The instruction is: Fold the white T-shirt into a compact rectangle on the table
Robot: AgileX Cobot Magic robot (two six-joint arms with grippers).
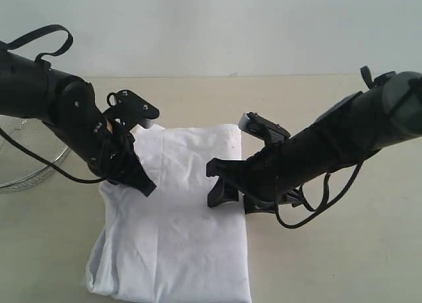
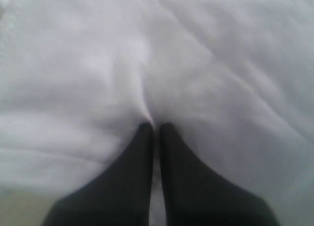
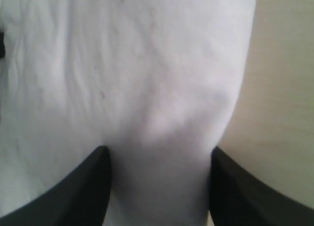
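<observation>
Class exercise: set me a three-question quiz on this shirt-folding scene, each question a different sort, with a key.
1. True or false: the right gripper is shut.
2. The wire basket lies on whose side? A) the left arm's B) the right arm's
3. What does the left gripper pinch?
Key: 1 false, its jaws stand open; 2 A; 3 the white T-shirt.

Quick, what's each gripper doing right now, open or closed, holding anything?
Left gripper: closed, pinching the shirt.
Right gripper: open, shirt edge between its jaws, not gripped.
</observation>
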